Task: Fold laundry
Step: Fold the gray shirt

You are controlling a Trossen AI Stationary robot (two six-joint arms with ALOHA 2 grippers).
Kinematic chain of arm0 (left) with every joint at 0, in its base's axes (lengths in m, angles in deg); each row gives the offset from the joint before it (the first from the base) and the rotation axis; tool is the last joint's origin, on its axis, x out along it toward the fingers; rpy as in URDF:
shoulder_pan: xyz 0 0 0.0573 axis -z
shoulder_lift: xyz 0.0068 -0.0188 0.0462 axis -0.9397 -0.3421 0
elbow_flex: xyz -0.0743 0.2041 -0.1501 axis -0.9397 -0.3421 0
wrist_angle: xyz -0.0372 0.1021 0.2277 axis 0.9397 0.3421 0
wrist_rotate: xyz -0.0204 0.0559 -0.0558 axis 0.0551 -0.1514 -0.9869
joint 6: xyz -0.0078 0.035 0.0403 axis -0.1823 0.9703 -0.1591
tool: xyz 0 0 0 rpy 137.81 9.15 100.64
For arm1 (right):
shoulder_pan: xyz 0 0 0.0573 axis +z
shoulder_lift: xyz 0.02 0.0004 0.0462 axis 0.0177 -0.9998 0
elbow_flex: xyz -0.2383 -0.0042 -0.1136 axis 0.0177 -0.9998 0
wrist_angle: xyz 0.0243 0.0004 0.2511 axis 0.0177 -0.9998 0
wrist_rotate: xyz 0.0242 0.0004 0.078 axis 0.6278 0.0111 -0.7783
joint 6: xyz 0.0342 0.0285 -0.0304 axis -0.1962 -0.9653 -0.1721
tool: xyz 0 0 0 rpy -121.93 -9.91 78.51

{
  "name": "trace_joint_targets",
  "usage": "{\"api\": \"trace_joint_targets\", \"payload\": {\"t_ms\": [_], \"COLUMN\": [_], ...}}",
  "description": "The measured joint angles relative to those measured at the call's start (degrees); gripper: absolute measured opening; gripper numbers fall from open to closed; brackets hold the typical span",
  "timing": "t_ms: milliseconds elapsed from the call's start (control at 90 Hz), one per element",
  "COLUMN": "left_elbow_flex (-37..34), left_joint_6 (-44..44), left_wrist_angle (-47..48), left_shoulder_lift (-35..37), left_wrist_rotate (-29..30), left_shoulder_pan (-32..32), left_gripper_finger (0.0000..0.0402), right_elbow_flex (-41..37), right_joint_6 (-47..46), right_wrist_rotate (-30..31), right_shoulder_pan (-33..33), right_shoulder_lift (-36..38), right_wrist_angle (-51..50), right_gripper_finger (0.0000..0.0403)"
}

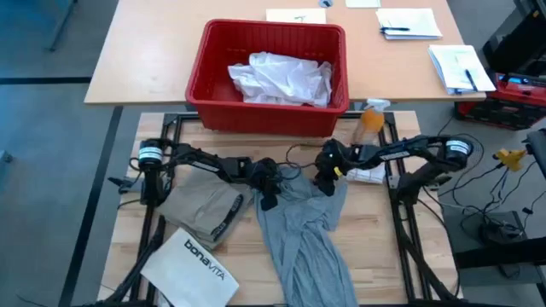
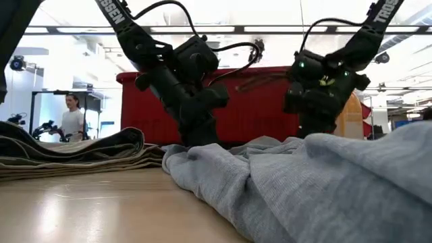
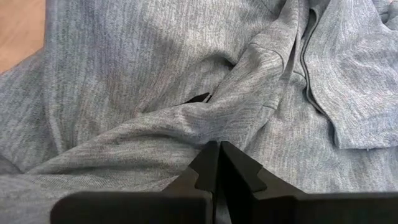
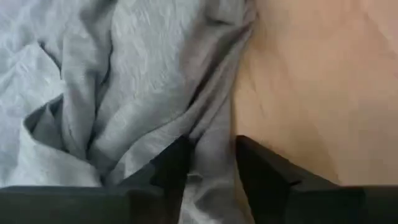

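Grey T-shirt [image 1: 303, 230]: one, only the left jaws clamped on it; one khaki piece [image 1: 200, 205] beside.

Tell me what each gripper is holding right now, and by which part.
Only the left pinches the crumpled grey cotton T-shirt at its top edge: left gripper shut on a raised fold, right gripper open around a bunched edge beside bare table.

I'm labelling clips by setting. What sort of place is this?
Probably a robotics lab or workshop: papers and pens lie on a desk behind the table, cables and tools lie on the floor, and a person stands in an open room with strip lighting.
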State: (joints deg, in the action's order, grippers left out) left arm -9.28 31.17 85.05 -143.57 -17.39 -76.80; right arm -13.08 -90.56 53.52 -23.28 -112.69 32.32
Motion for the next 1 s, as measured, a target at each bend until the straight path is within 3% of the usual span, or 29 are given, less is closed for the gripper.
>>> {"api": "trace_joint_targets", "payload": {"t_ms": [267,622,789,1000], "left_elbow_flex": [0.0,-0.1,-0.1,-0.1], "left_joint_6": [-0.2,-0.2,-0.2,-0.2], "left_wrist_angle": [0.0,0.0,0.2,0.1], "left_shoulder_lift": [0.0,0.0,0.0,0.0], "left_wrist_rotate": [0.0,0.1,0.0,0.1], "left_shoulder_pan": [0.0,0.0,0.0,-0.2], "left_gripper_finger": [0.0000,0.0000,0.0000,0.0000], "right_elbow_flex": [0.1,0.1,-1.0,-4.1], "right_joint_6": [0.1,-1.5,-5.2,-7.8], "right_wrist_rotate": [-1.4,4.6,8.3,4.2], "right_shoulder_pan": [0.0,0.3,1.7,1.8], "right_shoulder_lift": [-1.4,15.5,22.6,23.4], "right_wrist_angle": [0.0,-9.3,-18.5,-22.0], "right_gripper_finger": [0.0007,0.0000,0.0000,0.0000]}}
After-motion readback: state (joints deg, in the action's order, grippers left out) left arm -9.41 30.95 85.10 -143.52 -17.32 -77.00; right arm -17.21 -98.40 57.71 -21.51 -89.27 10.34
